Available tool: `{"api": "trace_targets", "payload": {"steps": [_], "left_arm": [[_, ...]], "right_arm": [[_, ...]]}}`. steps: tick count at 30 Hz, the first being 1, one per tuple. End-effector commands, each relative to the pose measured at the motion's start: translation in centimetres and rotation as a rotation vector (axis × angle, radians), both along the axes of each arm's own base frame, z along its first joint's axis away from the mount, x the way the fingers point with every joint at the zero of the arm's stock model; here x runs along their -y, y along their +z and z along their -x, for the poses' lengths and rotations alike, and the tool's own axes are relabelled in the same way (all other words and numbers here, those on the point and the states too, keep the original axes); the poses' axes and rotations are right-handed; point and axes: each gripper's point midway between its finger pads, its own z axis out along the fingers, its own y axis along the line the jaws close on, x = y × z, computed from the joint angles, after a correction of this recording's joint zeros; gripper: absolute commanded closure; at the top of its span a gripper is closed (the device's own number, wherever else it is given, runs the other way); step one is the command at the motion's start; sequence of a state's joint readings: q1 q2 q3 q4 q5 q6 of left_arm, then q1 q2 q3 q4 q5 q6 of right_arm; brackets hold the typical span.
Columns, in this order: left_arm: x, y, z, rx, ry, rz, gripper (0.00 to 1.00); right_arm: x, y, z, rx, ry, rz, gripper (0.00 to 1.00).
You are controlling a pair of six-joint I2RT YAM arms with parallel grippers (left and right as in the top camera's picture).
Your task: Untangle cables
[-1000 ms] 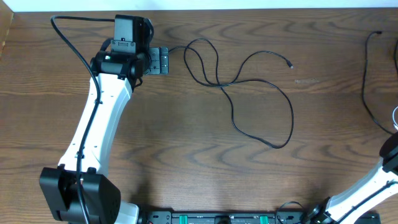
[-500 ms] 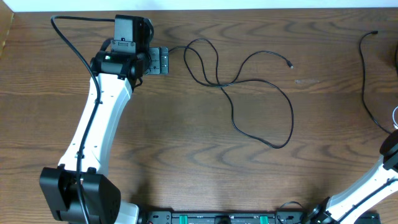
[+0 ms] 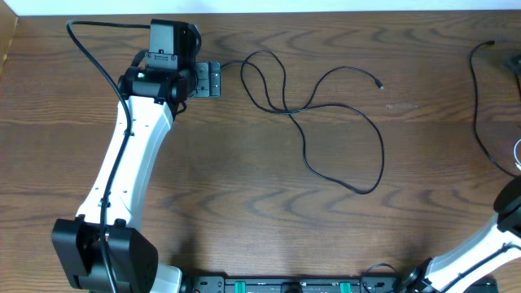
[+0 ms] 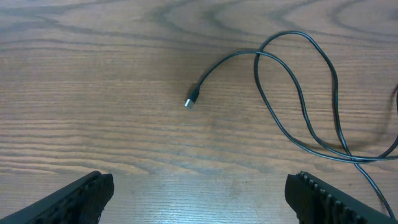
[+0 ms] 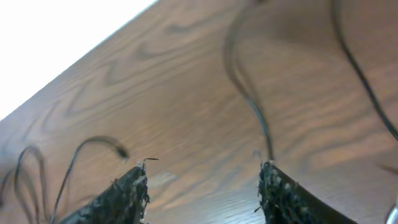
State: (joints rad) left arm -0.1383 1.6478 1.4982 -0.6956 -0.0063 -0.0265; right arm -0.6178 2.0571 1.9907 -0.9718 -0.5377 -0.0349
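Observation:
One thin black cable (image 3: 303, 107) lies in loose loops across the table's middle, and its small plug (image 4: 191, 101) rests on the wood ahead of my left gripper (image 4: 199, 186). That gripper is wide open and holds nothing. A second black cable (image 3: 477, 106) runs down the right edge of the table. In the right wrist view this second cable (image 5: 245, 93) comes down to the tip of the right finger (image 5: 273, 186). My right gripper (image 5: 204, 174) is open with only bare wood between its fingers. The looped cable (image 5: 68, 168) shows blurred at the lower left of that view.
The left arm (image 3: 130, 155) reaches from the front left to the back of the table. The right arm's white link (image 3: 488, 240) enters at the front right corner. A bit of white wire (image 3: 518, 150) shows at the right edge. The table's far edge (image 3: 326, 11) is close behind the cables.
My right gripper has gone from shut to open. The right-hand cable's upper end has shifted a little to the left and settled. The left arm and the looped cable have not moved.

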Motion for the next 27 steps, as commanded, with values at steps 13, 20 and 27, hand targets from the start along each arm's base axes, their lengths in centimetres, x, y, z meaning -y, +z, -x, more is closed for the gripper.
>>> {"api": "trace_targets", "payload": {"steps": [13,20,27], "left_arm": [[-0.1,-0.3,0.0,-0.006,0.005,-0.005,0.07],[-0.1,-0.3,0.0,-0.006,0.005,-0.005,0.07],[-0.1,-0.3,0.0,-0.006,0.005,-0.005,0.07]], "right_arm": [[-22.0,0.7,-3.1,0.132,0.806,0.207,0.01],[-31.5,-2.4,-2.7,0.165,1.131,0.260,0.01],[-39.0,-7.3,-1.0,0.126,1.349,0.236,0.01]]}}
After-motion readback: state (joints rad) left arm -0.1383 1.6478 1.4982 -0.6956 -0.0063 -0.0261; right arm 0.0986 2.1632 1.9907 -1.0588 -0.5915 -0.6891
